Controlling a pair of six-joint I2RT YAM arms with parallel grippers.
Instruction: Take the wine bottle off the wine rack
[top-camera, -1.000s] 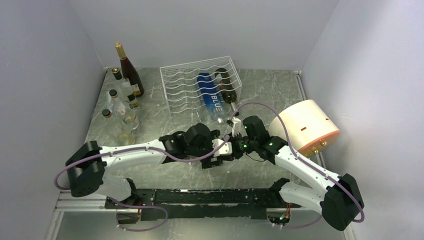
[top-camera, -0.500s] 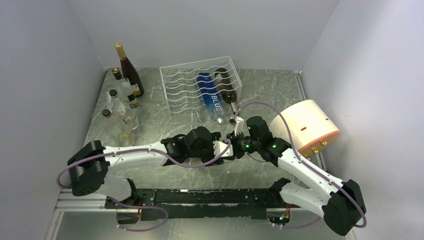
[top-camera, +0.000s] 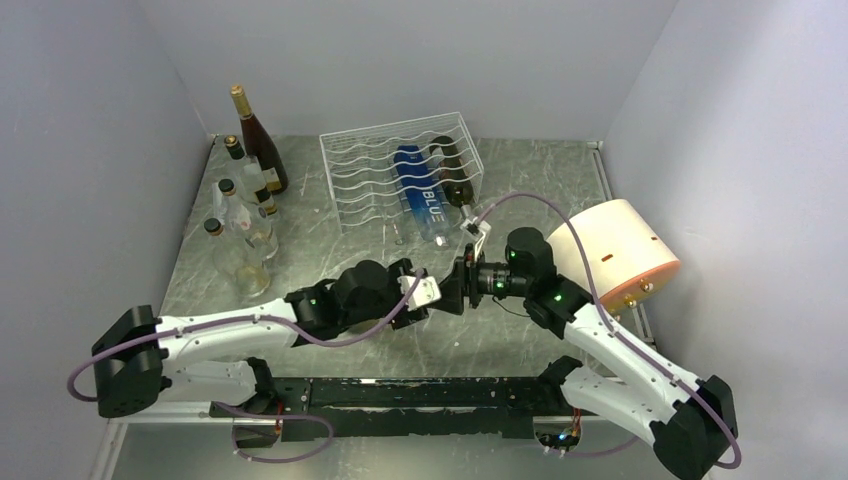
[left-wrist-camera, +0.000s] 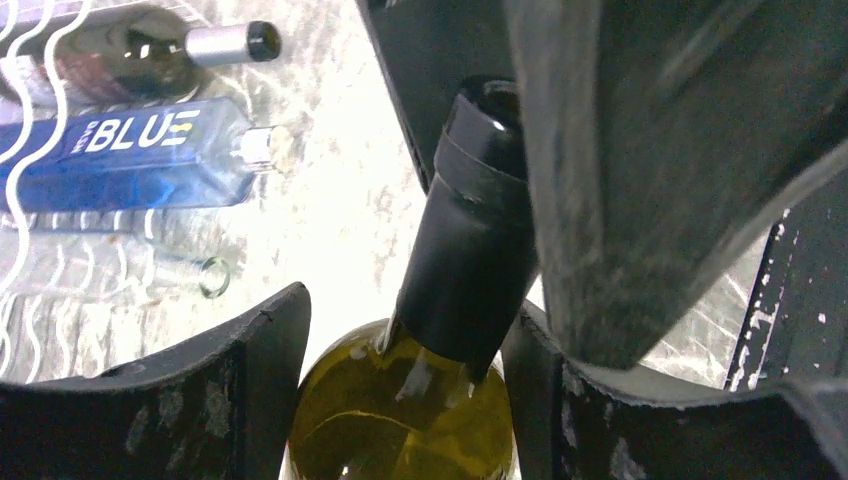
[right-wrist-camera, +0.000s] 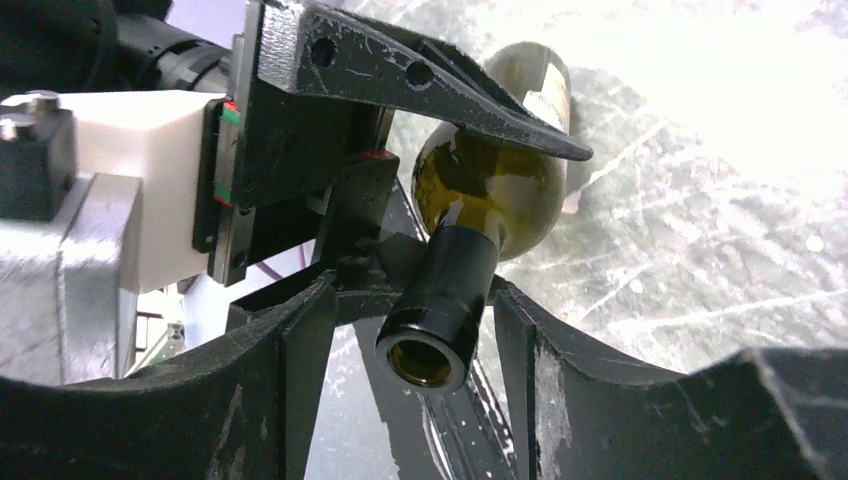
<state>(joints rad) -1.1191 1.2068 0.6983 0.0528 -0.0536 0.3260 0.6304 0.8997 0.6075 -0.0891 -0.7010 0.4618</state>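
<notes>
Two grippers share the green wine bottle (right-wrist-camera: 500, 170) near the tabletop's middle, clear of the far-edge wine rack (top-camera: 350, 185). The left gripper (left-wrist-camera: 405, 340) is clamped on its shoulder; the right gripper (right-wrist-camera: 410, 300) straddles the neck, clamping uncertain. This looks like a handover.

A cream-and-orange cylinder (top-camera: 612, 252) lies at the grey marbled table's (top-camera: 540, 170) right edge; several upright bottles (top-camera: 258, 150) cluster far left.

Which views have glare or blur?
Left wrist: table blown out by glare, the finger nearest the lens blurred, wine bottle sharp. Right wrist: table washed out at top right, own fingers soft. Top external: even light, sharp.
</notes>
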